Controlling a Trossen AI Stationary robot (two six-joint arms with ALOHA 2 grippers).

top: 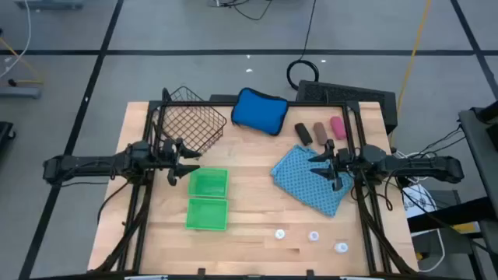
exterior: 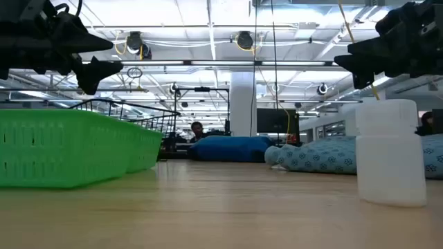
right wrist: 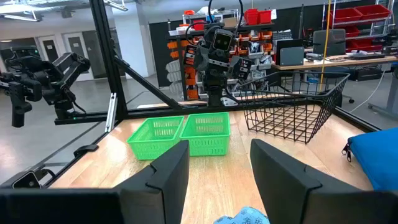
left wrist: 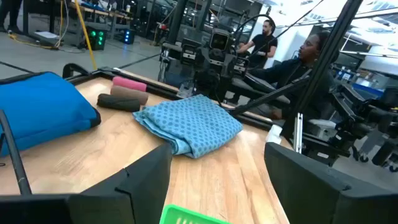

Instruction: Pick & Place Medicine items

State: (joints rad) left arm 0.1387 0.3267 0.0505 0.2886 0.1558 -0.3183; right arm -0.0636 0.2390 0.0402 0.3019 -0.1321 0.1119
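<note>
Three oblong medicine items, black (top: pixel 303 134), brown (top: pixel 320 131) and pink (top: pixel 338 126), lie on the table at the far right. Three tiny white bottles (top: pixel 281 232) (top: pixel 313 236) (top: pixel 341 247) stand near the front edge; the low view shows one (exterior: pixel 391 152) close up. My left gripper (top: pixel 183 161) hovers open above the table, just left of the green baskets, with nothing between its fingers (left wrist: pixel 149 180). My right gripper (top: pixel 319 163) hovers open over the light-blue cloth (top: pixel 311 180), also with nothing between its fingers (right wrist: pixel 171 171).
Two green baskets (top: pixel 208 183) (top: pixel 207 214) sit one in front of the other, left of the table's middle. A black wire basket (top: pixel 191 124) stands at the far left and a padded blue pouch (top: pixel 260 110) at the far middle. People sit beyond the table (left wrist: pixel 308 53).
</note>
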